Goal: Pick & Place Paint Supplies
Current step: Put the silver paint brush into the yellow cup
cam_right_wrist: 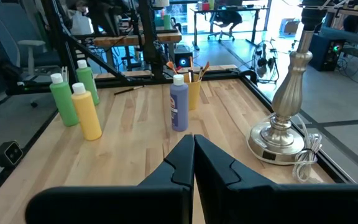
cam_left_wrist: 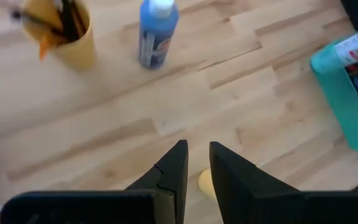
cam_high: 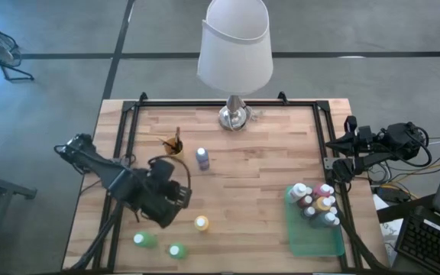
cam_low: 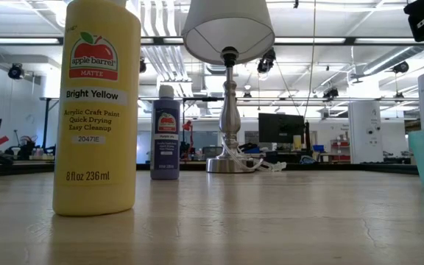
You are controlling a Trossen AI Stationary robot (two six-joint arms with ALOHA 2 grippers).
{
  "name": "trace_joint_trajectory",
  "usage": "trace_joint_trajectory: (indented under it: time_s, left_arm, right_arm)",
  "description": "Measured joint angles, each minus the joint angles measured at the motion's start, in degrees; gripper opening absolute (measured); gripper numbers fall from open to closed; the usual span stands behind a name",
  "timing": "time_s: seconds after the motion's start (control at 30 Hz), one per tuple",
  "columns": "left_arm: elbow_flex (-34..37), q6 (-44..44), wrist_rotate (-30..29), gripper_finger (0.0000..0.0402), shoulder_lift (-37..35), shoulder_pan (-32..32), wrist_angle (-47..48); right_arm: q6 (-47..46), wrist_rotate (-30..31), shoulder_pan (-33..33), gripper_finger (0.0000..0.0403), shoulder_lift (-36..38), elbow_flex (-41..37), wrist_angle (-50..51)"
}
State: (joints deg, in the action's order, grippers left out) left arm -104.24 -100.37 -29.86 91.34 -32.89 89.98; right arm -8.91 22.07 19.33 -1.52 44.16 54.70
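Two green bottles (cam_high: 157, 244) stood near the table's (cam_high: 258, 191) front edge — a yellow bottle (cam_high: 202, 223) just behind. The left gripper (cam_left_wrist: 197, 163) hovered behind the yellow one, fingers narrowly parted, holding nothing. Capped bottles (cam_high: 316, 203) crowded the green tray (cam_high: 312, 238) at the front right corner. The right gripper (cam_right_wrist: 193, 152), clenched, waited over the table's right side — bare wood lay open mid-table.

A grey tiled floor (cam_high: 52, 114) surrounds the wooden tabletop (cam_high: 258, 168); ceiling strip lights (cam_low: 330, 40) and monitors (cam_low: 278, 126) fill the workshop behind.
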Motion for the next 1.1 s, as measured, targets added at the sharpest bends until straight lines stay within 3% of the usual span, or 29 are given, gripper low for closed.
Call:
trace_joint_trajectory:
  time_s: [0.17, 0.47, 0.9, 1.1]
  left_arm:
    - [4.8, -9.1, 0.8, 0.0071, -0.5, -1.5, 0.1]
    - [17.3, -18.6, 17.1, 0.0071, -1.9, -1.0, 0.1]
    - [37.5, -30.3, 29.8, 0.0072, -12.7, -1.1, -2.6]
    - [44.7, -32.2, 33.1, 0.0113, -16.8, -1.0, -6.5]
  right_arm:
    - [0.0, 0.0, 0.0, 0.0008, 0.0, 0.0, 0.0]
    - [0.0, 0.0, 0.0, 0.0008, 0.0, 0.0, 0.0]
    - [0.0, 0.0, 0.0, 0.0008, 0.0, 0.0, 0.0]
    - [0.0, 0.0, 0.0, 0.0008, 0.0, 0.0, 0.0]
